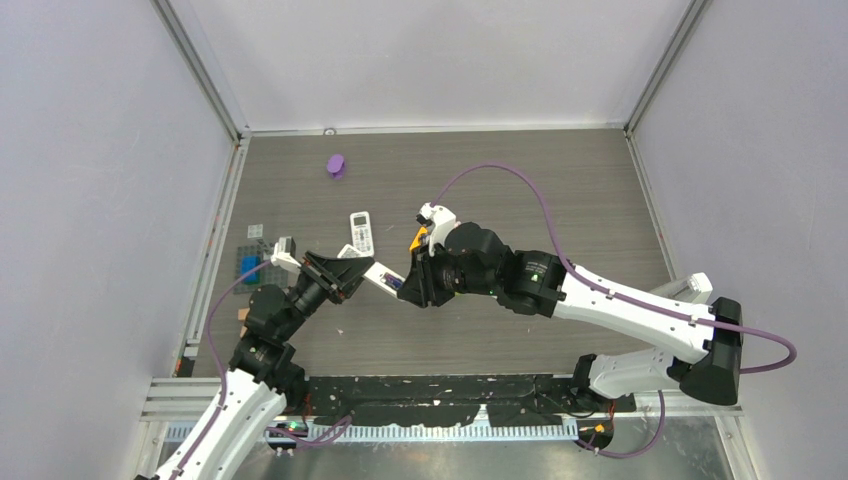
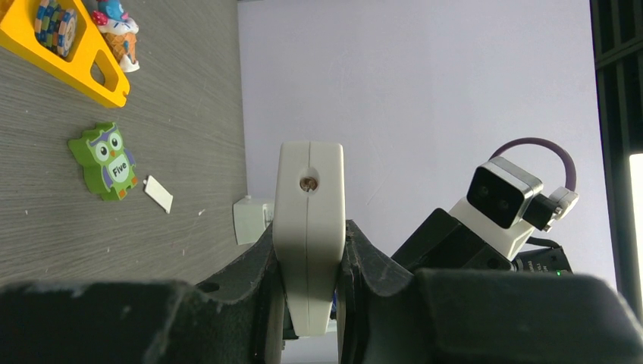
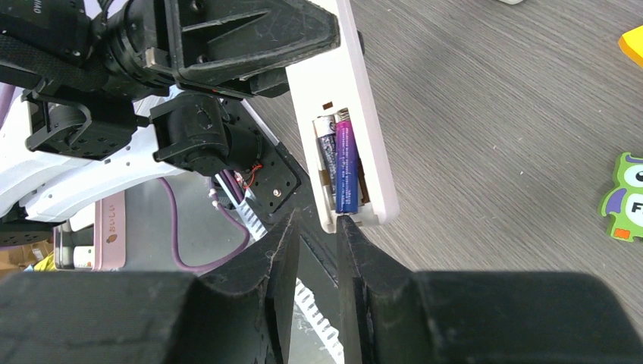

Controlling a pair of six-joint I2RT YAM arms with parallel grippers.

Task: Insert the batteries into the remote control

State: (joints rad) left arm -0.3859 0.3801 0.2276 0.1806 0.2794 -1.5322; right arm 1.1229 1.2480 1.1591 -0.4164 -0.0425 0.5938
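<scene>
My left gripper (image 2: 309,303) is shut on a white remote control (image 2: 308,220) and holds it above the table, narrow edge toward its camera. In the right wrist view the remote (image 3: 356,91) shows its open battery bay. A purple-blue battery (image 3: 346,163) and a dark one (image 3: 326,152) lie side by side in it. My right gripper (image 3: 318,227) stands at the remote's near end, jaws a narrow gap apart with nothing between them. Its right fingertip (image 3: 350,227) touches the end of the purple battery. From above, both grippers meet at the remote (image 1: 378,277).
A second white remote (image 1: 361,232) and a purple object (image 1: 336,165) lie farther back on the table. A green owl block (image 2: 106,161), a yellow board (image 2: 64,49) and a small white piece (image 2: 158,193) lie on the wood. Blue items (image 1: 250,265) sit at the left edge.
</scene>
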